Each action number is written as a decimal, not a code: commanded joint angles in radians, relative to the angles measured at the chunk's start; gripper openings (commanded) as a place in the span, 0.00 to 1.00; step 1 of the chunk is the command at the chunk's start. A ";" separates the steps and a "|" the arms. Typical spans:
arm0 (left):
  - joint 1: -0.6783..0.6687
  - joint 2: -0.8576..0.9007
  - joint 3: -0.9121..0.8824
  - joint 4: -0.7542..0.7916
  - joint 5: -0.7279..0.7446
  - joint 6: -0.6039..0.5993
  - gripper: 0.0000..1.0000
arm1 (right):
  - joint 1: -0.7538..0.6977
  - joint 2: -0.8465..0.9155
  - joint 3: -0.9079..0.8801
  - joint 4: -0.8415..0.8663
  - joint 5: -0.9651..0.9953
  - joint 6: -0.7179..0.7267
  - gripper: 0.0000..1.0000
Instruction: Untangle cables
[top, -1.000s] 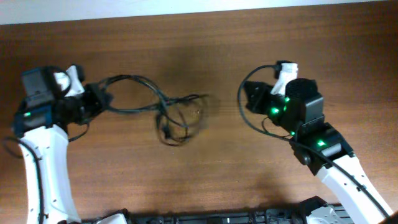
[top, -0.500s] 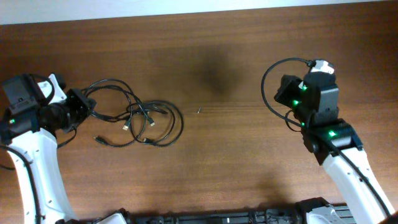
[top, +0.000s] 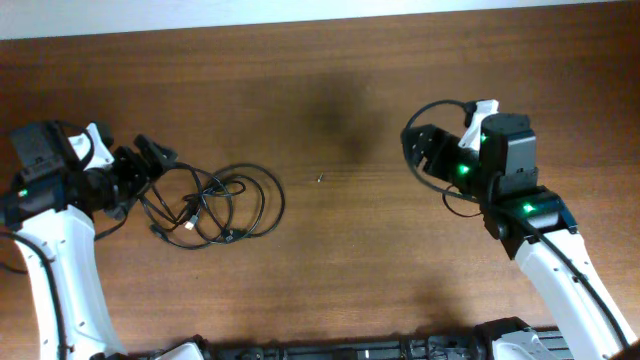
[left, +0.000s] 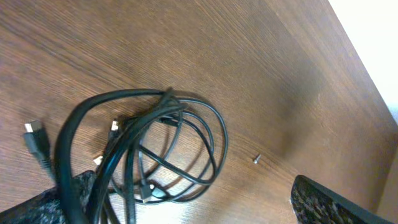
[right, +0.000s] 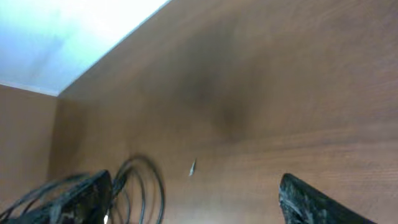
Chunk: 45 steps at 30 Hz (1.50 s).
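Observation:
The cables (top: 215, 203) lie in a loose heap of thin black loops with small plug ends on the wooden table (top: 330, 270), left of centre. My left gripper (top: 140, 180) stands open at the heap's left edge. In the left wrist view the cables (left: 146, 146) spread ahead of the left gripper (left: 186, 208), and some strands cross its left finger (left: 46, 202); its jaws stand wide apart. My right gripper (top: 425, 160) is open over bare wood on the right, far from the heap. The right wrist view shows the right gripper (right: 196, 202) with nothing in it and the cables (right: 140, 186) in the distance.
A tiny pale speck (top: 319, 179) lies on the wood between the heap and the right arm, and the speck (left: 256, 158) also shows in the left wrist view. A thicker black wire (top: 440, 105) loops over the right arm. The table's far edge (top: 320, 15) meets a white wall.
Both grippers went from shut to open. The cables, earlier stretched toward the middle, now lie heaped by the left gripper. The right arm shifted a little right.

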 joint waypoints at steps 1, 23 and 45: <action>-0.066 -0.019 0.003 0.008 0.011 0.004 0.99 | -0.001 0.006 0.013 -0.076 -0.080 -0.007 0.89; -0.581 -0.048 0.016 0.628 0.259 0.114 0.99 | 0.043 0.102 0.013 -0.189 -0.106 -0.019 0.89; -0.321 -0.114 0.016 -0.073 -0.269 -0.424 0.61 | 0.043 0.138 0.013 -0.192 -0.087 -0.018 0.93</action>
